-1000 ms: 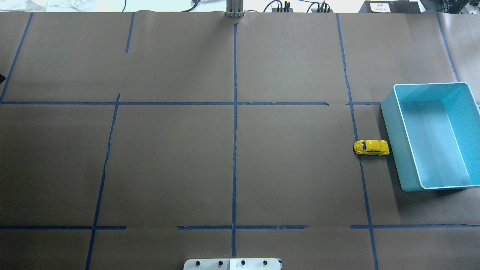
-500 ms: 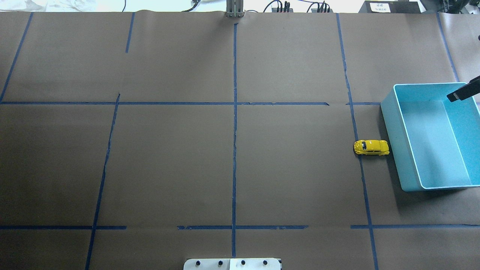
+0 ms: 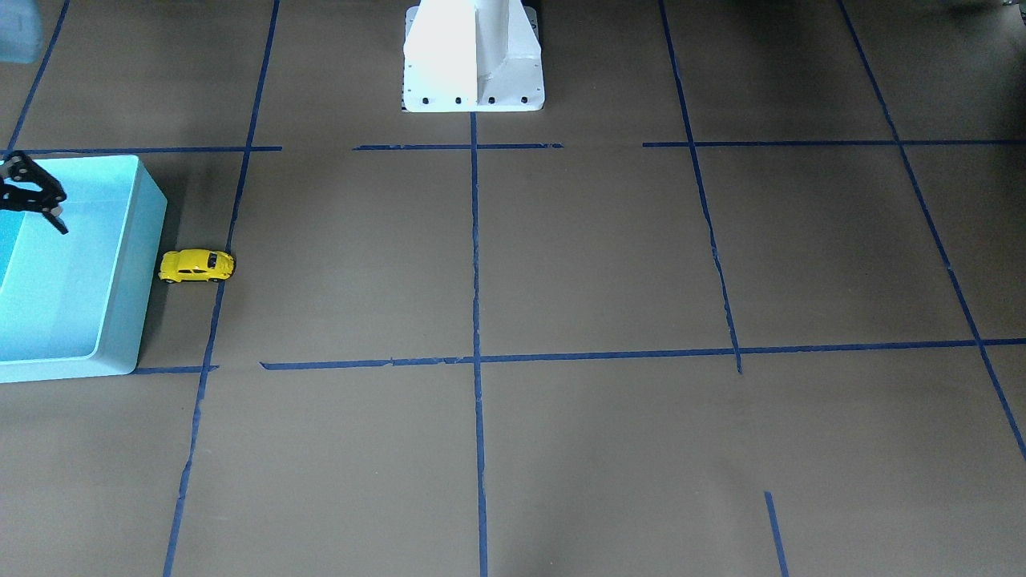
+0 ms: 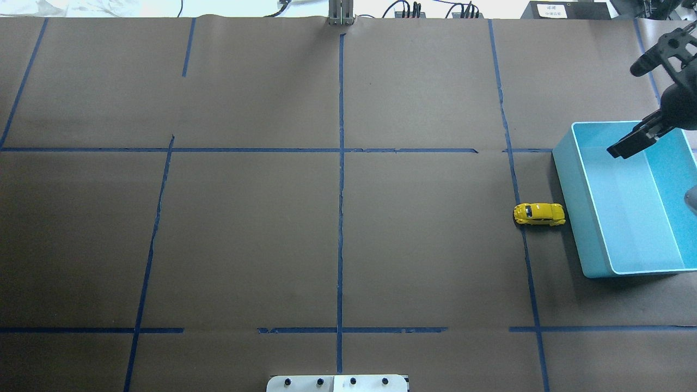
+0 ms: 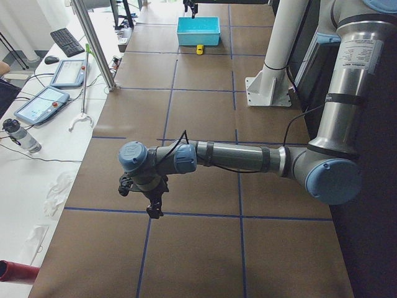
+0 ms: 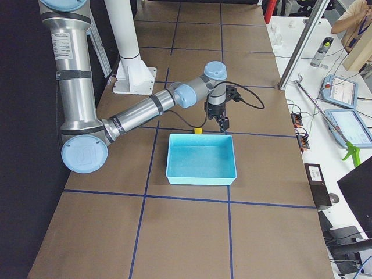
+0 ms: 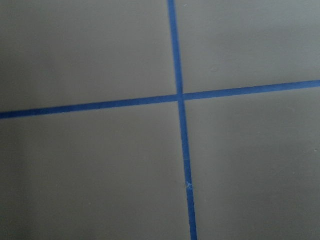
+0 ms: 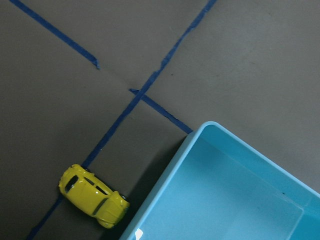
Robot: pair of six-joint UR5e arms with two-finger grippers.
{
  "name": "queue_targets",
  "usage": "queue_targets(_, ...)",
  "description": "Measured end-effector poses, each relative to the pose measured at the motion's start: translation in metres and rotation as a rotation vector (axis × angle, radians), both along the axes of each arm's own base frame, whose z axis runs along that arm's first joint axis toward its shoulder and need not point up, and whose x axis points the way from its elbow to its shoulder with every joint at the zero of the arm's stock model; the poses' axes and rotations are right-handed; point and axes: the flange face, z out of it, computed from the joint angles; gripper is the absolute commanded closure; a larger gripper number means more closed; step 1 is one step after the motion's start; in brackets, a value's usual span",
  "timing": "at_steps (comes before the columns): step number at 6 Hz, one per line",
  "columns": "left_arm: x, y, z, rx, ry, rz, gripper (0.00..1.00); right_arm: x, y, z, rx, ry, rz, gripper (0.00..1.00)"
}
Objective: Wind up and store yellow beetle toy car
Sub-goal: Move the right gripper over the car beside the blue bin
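The yellow beetle toy car (image 4: 539, 214) stands on the brown table just left of the light blue bin (image 4: 570, 207), nearly touching its wall. It also shows in the front view (image 3: 196, 266) and the right wrist view (image 8: 93, 196). My right gripper (image 4: 627, 110) hangs open and empty above the bin's far corner, well apart from the car. It also shows in the right side view (image 6: 221, 120). My left gripper (image 5: 149, 202) shows only in the left side view, high over the table far from the car. I cannot tell if it is open or shut.
The bin (image 3: 148, 264) holds nothing that I can see. Blue tape lines (image 4: 340, 190) cross the brown paper. The robot's white base (image 3: 473, 56) stands at the table's near-robot edge. Tablets and cables lie beyond the table's far side (image 6: 343, 116).
My right gripper has come into the overhead view from the right edge and moved left over the bin's far corner. The car and bin have not moved.
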Motion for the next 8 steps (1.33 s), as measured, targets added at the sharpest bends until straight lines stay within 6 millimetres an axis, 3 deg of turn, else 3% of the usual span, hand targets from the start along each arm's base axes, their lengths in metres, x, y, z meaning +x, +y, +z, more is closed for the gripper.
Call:
queue_targets(1, -0.001, 0.0, 0.0, 0.006, 0.001, -0.003, 0.0, -0.017, 0.013, -0.022, 0.002, -0.041, -0.052, 0.0)
queue_targets(2, -0.001, -0.003, -0.003, 0.039, 0.003, -0.005, 0.0, -0.021, 0.025, -0.045, -0.012, -0.124, -0.105, 0.0)
queue_targets(3, -0.001, -0.006, -0.006, 0.078, 0.004, -0.01, 0.0, -0.03, 0.042, -0.052, -0.091, -0.163, -0.166, 0.0)
queue_targets(5, 0.001, 0.003, -0.003, 0.079, 0.029, -0.056, 0.0, -0.037, 0.059, -0.052, -0.211, -0.146, -0.231, 0.0)
queue_targets(6, 0.003, 0.011, -0.001, 0.069, 0.057, -0.076, 0.0, -0.042, 0.062, -0.049, -0.146, -0.136, -0.313, 0.0)
queue_targets(8, 0.004, 0.024, 0.001, 0.057, 0.068, -0.092, 0.0, -0.056, 0.062, -0.031, 0.187, -0.024, -0.623, 0.0)
